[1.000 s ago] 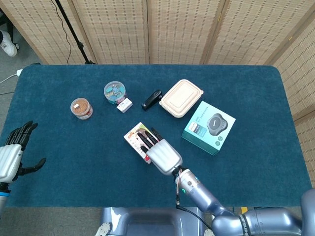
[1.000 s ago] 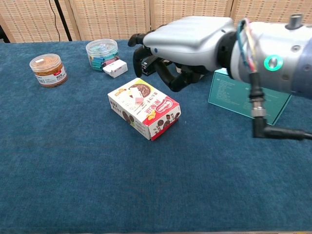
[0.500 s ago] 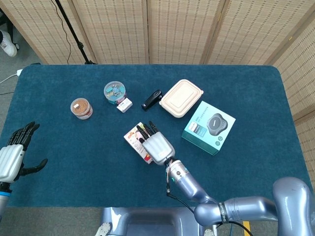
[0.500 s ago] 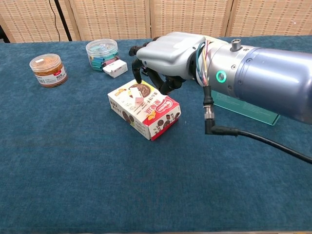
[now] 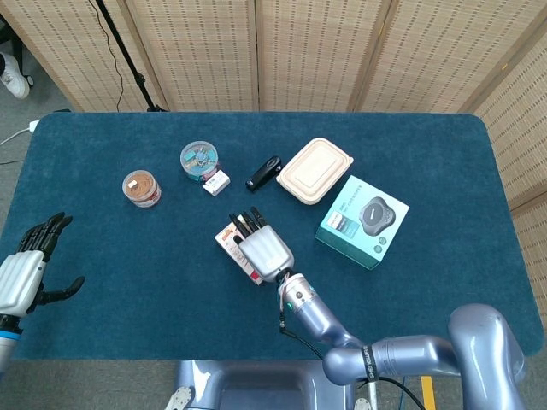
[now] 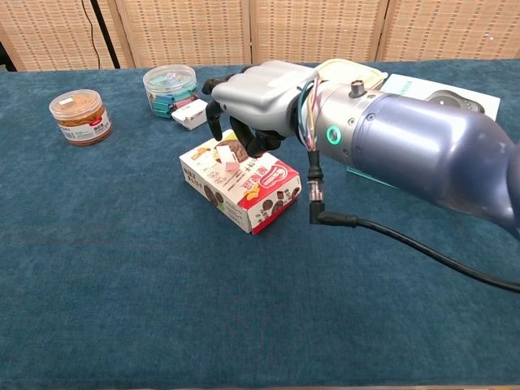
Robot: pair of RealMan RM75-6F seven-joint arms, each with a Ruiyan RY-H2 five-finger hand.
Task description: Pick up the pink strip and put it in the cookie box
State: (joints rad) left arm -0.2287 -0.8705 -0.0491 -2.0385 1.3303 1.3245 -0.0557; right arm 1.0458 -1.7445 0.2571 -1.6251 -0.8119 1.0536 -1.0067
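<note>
The cookie box [image 6: 244, 188], white and red with cookie pictures, lies on the blue table. A small pink strip [image 6: 231, 166] lies on its top face. My right hand [image 6: 250, 96] hovers over the far end of the box, with its fingers [image 6: 216, 119] bent downward and apart, just behind the strip and holding nothing. From the head view, the right hand [image 5: 261, 252] covers most of the cookie box [image 5: 227, 238]. At the table's left edge my left hand [image 5: 24, 268] is open and empty.
At the far left of the table stand a brown jar [image 6: 80, 116], a clear tub of clips [image 6: 170, 86] and a small white box [image 6: 192, 114]. A teal box [image 5: 362, 220], a beige lunch box [image 5: 314, 171] and a black object [image 5: 263, 172] lie to the right.
My right hand has moved left over the cookie box and come lower, its fingers now pointing down near the strip. The left hand has barely moved.
</note>
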